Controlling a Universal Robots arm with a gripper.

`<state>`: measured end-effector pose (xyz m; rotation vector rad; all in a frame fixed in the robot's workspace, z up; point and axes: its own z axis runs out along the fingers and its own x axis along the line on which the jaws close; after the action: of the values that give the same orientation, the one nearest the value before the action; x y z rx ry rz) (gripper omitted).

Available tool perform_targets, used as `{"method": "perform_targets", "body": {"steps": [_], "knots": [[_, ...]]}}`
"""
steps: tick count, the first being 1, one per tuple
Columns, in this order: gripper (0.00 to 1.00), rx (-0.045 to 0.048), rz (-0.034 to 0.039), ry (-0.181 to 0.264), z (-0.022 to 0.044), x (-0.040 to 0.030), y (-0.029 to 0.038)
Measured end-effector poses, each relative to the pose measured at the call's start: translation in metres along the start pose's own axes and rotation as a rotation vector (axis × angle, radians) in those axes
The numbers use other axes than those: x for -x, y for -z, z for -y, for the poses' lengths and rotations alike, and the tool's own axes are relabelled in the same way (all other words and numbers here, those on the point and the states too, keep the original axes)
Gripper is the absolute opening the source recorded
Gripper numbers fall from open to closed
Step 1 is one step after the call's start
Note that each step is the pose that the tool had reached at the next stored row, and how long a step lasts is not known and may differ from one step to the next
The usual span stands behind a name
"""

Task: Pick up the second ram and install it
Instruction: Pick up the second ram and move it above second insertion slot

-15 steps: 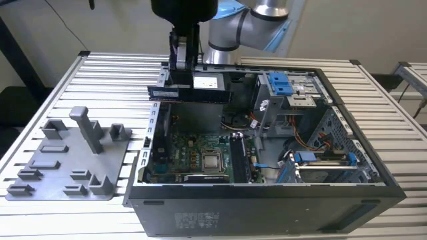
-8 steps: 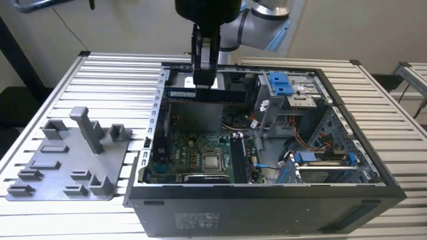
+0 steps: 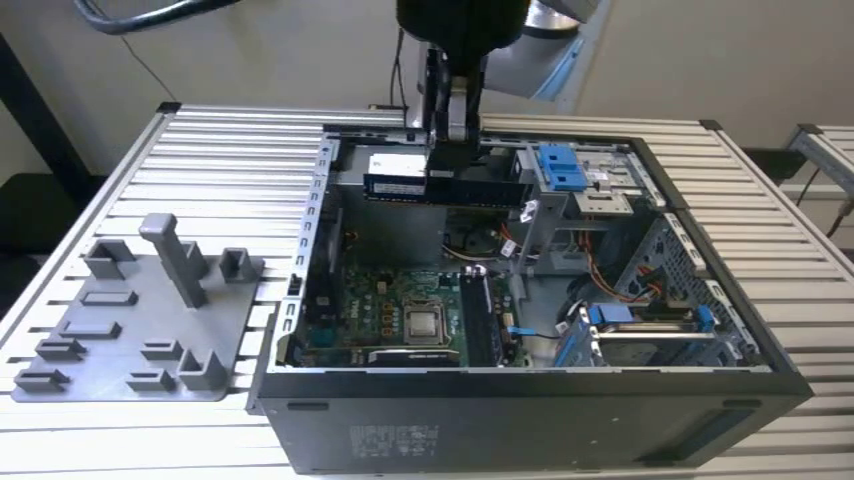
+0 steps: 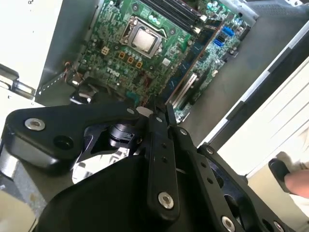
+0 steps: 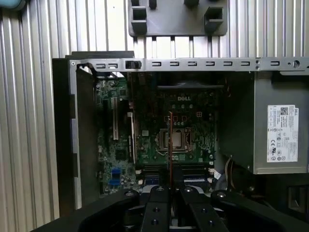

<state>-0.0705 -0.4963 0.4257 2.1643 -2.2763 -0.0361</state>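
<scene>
Risk, slipping: the second ram is pinched only along a thin edge. As I judge it, a knock or a weak hold could tilt it or drop it onto the motherboard.
Risk, snagging: cables and the drive cage crowd the exterior view's right of the open case. A stick carried level could catch an end on them.
Risk, misalignment: the stick appears to lie crosswise to the memory slots, which run near to far. Pressing it down unturned, or with its notch off, would likely strain the slot or the board.
Jaws: clenched on the second ram; in both wrist views the black fingers close together on its edge.
Ram's place: in the air, level, above the far part of the case and well apart from the slots.
Ram relative to jaws: held between them and hanging just below, its length sticking out to both sides. It shows edge-on as a thin line in the first wrist view.
Fixture tray: on the ribbed surface, to the exterior view's left of the case.
</scene>
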Motion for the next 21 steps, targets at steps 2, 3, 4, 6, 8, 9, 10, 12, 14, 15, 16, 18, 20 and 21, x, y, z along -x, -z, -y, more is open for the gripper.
{"method": "perform_targets", "body": {"steps": [2, 3, 4, 6, 8, 9, 10, 12, 14, 15, 16, 18, 20, 21], "knots": [[0.14, 0.0002, -0.0001, 0.000, 0.0064, 0.0003, 0.0001], [0.14, 0.0002, -0.0001, 0.000, 0.0094, 0.0005, 0.0002], [0.14, 0.0003, 0.0000, 0.000, 0.0125, 0.0006, 0.0002], [0.14, 0.0004, -0.0001, 0.000, 0.0185, 0.0009, 0.0003], [0.14, 0.0005, 0.0000, 0.000, 0.0245, 0.0012, 0.0004], [0.14, 0.0006, -0.0001, 0.000, 0.0275, 0.0014, 0.0005], [0.14, 0.0006, -0.0001, 0.000, 0.0308, 0.0015, 0.0005], [0.14, 0.0007, -0.0001, 0.000, 0.0365, 0.0018, 0.0006], [0.14, 0.0007, 0.0000, 0.000, 0.0421, 0.0021, 0.0007], [0.14, 0.0007, 0.0000, 0.000, 0.0451, 0.0022, 0.0007], [0.14, 0.0008, -0.0001, 0.000, 0.0479, 0.0024, 0.0008], [0.14, 0.0008, -0.0001, 0.000, 0.0534, 0.0027, 0.0009], [0.14, 0.0008, -0.0001, 0.000, 0.0584, 0.0029, 0.0010], [0.14, 0.0008, -0.0001, 0.000, 0.0607, 0.0030, 0.0010]]}}
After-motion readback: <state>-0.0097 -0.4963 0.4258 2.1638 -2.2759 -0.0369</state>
